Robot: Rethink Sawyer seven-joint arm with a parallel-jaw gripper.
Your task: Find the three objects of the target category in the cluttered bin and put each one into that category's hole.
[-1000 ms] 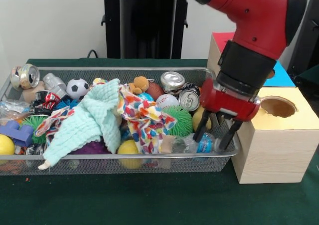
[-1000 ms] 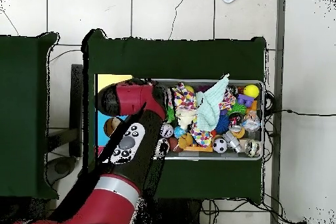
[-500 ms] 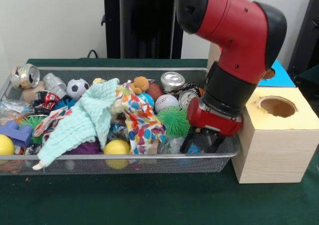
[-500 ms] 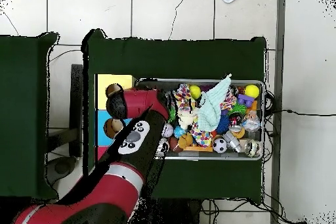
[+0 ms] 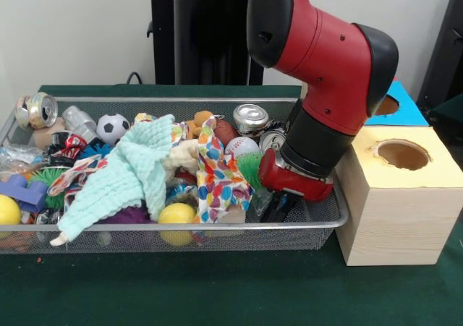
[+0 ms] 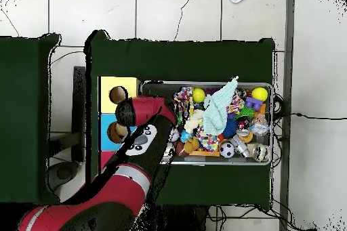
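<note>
My gripper (image 5: 279, 208) is sunk into the right end of the wire mesh bin (image 5: 181, 227), among the clutter beside a green spiky ball (image 5: 250, 168) and a crumpled clear bottle (image 5: 258, 204). The red wrist hides most of it. A mint cloth (image 5: 123, 176) and a patterned cloth (image 5: 221, 183) lie over the middle of the pile. Cans (image 5: 250, 116) sit at the back, and another can (image 5: 40, 110) rests at the left rim. In the overhead view the arm (image 6: 144, 121) covers the bin's left end (image 6: 160, 85) and the gripper is hidden.
A wooden box with a yellow top and round hole (image 5: 402, 155) stands right of the bin, with a blue-topped hole (image 5: 386, 106) behind it. A yellow ball (image 5: 176, 214), baseball (image 5: 242, 146), soccer ball (image 5: 112, 127) and blue block (image 5: 22, 191) lie in the bin.
The arm swung left and lowered, carrying the gripper from the bin's right rim down into the clutter. The patterned cloth and yellow ball shifted slightly.
</note>
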